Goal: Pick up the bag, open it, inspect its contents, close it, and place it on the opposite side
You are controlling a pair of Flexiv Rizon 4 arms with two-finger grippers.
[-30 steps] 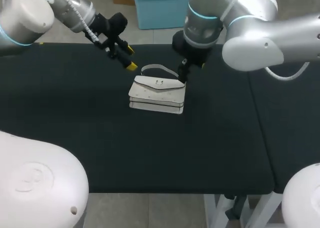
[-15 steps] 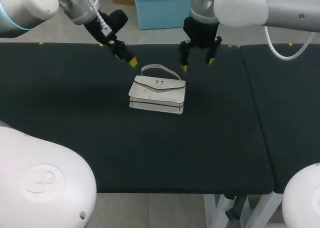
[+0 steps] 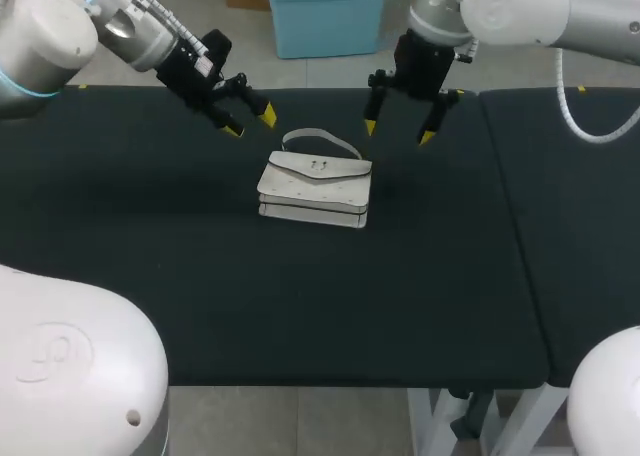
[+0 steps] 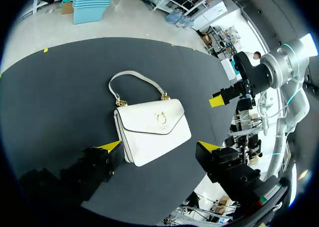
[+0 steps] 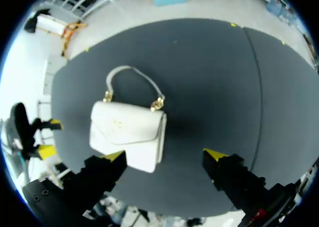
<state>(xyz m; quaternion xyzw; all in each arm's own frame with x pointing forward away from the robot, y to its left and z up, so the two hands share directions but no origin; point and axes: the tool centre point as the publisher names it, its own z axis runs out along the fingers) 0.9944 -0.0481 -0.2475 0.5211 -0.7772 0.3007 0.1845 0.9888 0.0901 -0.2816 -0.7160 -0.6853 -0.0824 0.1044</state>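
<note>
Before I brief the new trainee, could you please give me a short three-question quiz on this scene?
1. True or false: the right hand holds the bag.
2. The bag's flap is: A) folded back open, B) closed, C) missing.
3. Fill in: the left hand touches nothing, and its fingers are ___.
Key: 1 false, the bag lies on the table, apart from both hands; 2 B; 3 open.
</note>
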